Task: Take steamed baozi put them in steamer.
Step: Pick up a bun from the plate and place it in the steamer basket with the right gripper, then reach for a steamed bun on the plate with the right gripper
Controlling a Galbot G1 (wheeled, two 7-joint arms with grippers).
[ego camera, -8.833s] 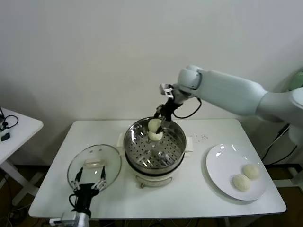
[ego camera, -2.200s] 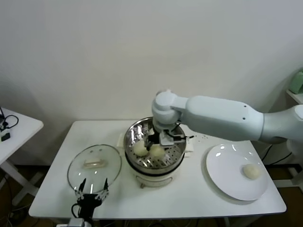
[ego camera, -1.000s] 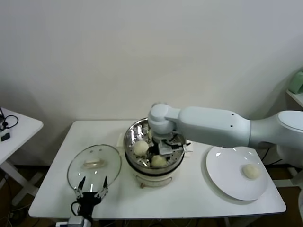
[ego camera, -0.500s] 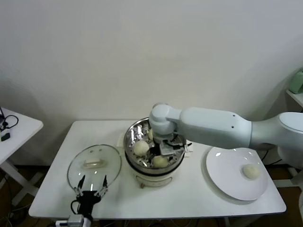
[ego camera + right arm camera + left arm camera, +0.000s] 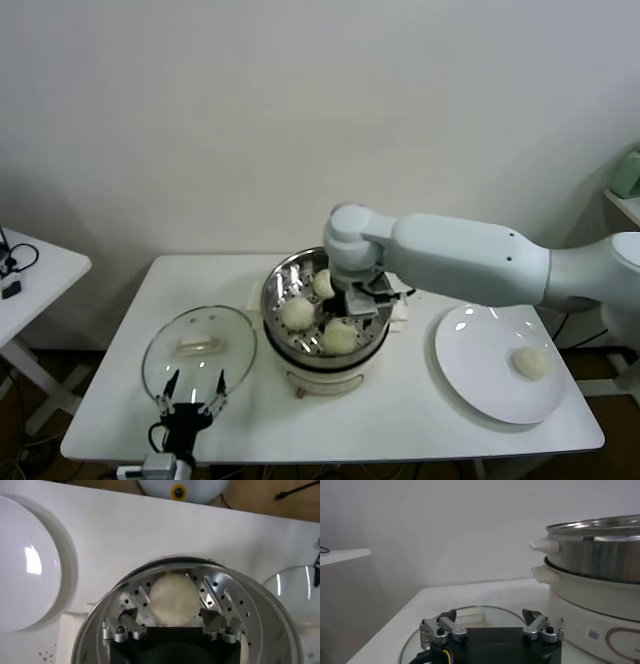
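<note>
Steamer point(image 5: 292, 288): 3 baozi point(image 5: 339, 338) inside; right gripper point(image 5: 170, 624) above, fingers released. 1 baozi point(image 5: 530, 362) on plate point(image 5: 465, 370) right of steamer: likely soft, light; pinch sides gently.

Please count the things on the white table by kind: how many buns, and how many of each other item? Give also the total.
Steamed baozi: 4, three in the steamer and one on the plate
Steamer: 1
White plate: 1
Glass lid: 1
Total: 7
</note>
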